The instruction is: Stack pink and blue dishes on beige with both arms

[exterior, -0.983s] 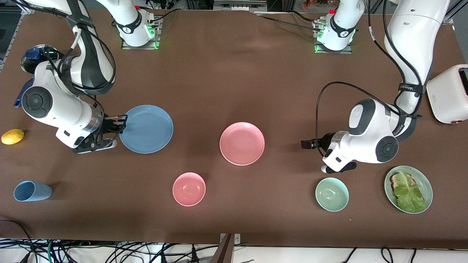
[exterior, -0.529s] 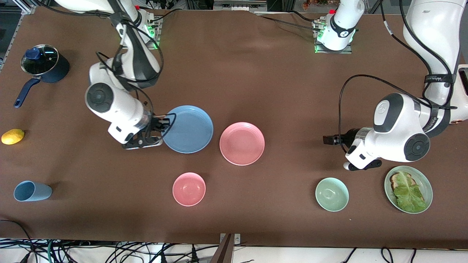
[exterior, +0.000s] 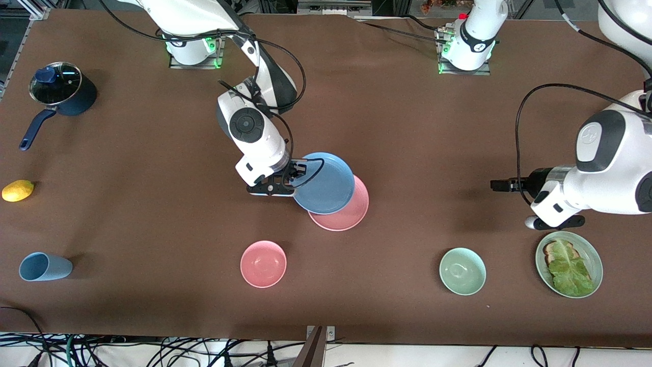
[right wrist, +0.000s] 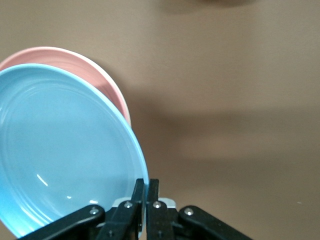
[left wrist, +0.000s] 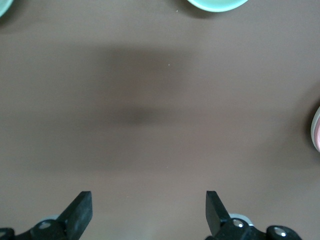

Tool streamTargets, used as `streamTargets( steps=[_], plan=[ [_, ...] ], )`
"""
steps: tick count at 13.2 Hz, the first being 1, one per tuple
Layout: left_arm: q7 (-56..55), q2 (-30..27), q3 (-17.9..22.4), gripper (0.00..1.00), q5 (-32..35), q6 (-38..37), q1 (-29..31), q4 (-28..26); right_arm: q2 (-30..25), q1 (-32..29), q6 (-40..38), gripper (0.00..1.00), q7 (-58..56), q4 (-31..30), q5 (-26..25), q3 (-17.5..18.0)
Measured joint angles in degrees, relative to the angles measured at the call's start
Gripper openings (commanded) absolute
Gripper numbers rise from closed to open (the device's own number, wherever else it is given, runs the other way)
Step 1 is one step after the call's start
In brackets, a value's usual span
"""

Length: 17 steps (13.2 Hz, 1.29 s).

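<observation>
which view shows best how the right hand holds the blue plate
The right wrist view: the right hand is shut on the blue plate at its rim. The front view shows the grip small; the left wrist view misses it.

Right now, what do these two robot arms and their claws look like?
Both are bulky white arms with dark grey joint sections and looping black cables. The right gripper and left gripper are black two-finger claws. Green lights glow at both bases.

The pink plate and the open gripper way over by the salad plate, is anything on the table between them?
No. In the front view, only bare brown table lies between the pink plate and the left gripper.
</observation>
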Motion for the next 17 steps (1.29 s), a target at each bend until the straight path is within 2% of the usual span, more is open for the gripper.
streamTargets(
  steps=[4,5,8,12,17],
  plan=[
    [2.66,-5.70,0.01,1.00,2.92,-3.79,-0.20,0.14,2.22,1.11,2.66,0.00,3.59,0.57,0.00,-0.01],
    [4.94,-7.26,1.21,1.00,2.99,-4.78,-0.61,0.13,2.90,1.33,3.77,0.00,3.80,0.72,0.00,-0.01],
    [12.42,-11.69,8.41,1.00,2.56,-8.15,-4.81,-0.43,4.79,1.79,6.04,0.00,4.15,1.08,0.00,-0.01],
    [14.70,-16.29,17.39,1.00,-1.33,-8.95,-11.38,-0.60,5.59,1.90,7.13,0.00,4.36,1.66,0.00,-0.13],
    [14.67,-21.10,19.43,1.00,-1.32,-9.22,-15.05,-0.94,6.71,1.89,8.17,0.00,4.36,4.02,0.00,-0.33]
  ],
)
